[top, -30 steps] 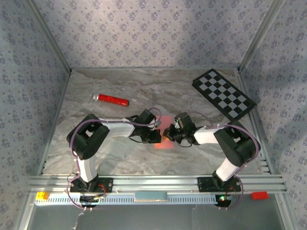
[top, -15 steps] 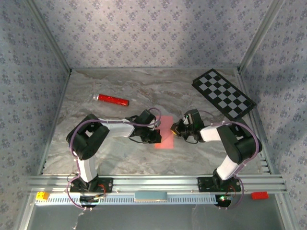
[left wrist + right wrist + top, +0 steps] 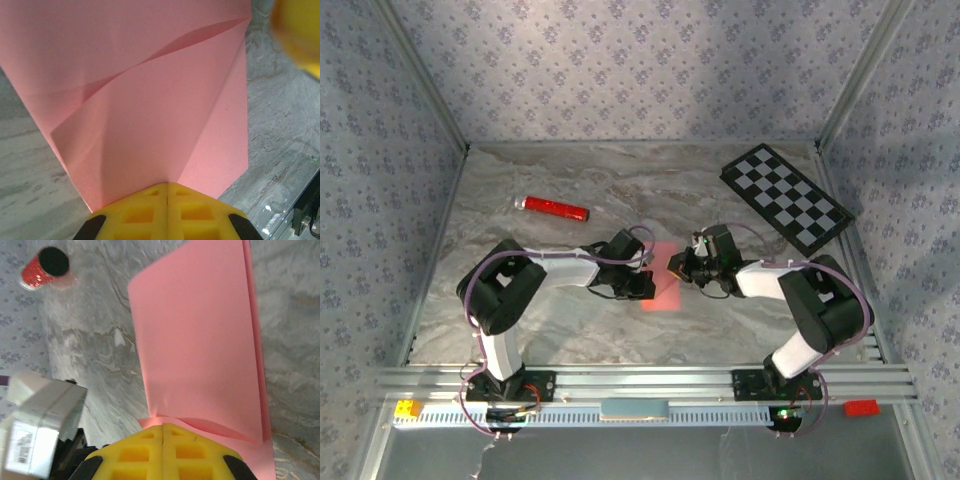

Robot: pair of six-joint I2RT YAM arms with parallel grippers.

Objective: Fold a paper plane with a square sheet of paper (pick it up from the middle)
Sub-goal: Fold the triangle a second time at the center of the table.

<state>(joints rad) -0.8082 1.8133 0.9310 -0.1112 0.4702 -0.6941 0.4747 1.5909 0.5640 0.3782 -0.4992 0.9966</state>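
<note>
Hazards of a two-handed pinch on the square sheet of paper (image 3: 665, 292), which lies partly folded near the middle of the marble table (image 3: 570, 330), between the two arms. The left gripper (image 3: 166, 195) has its yellow jaws pressed fully together on the sheet's near edge. The right gripper (image 3: 163, 432), coming from the opposite side, is likewise closed tight, with a small pucker of pink paper at its tips. In the left wrist view the top ply (image 3: 150, 130) bows up in a soft curve rather than lying flat, so no sharp crease is set there yet. The main risk, judged from this posture, is tearing or crumpling: if the two closed grippers pull apart or twist unevenly, the thin paper between them would take all the strain. A second risk is a skewed fold, since pressing down the bowed ply while its edges are misaligned would fix a crooked crease and spoil the plane's symmetry. A pinch this near the edge may also slip, dropping one side. The red cylinder (image 3: 552, 208) and the checkerboard (image 3: 786, 196) sit well apart and pose no evident obstruction.
</note>
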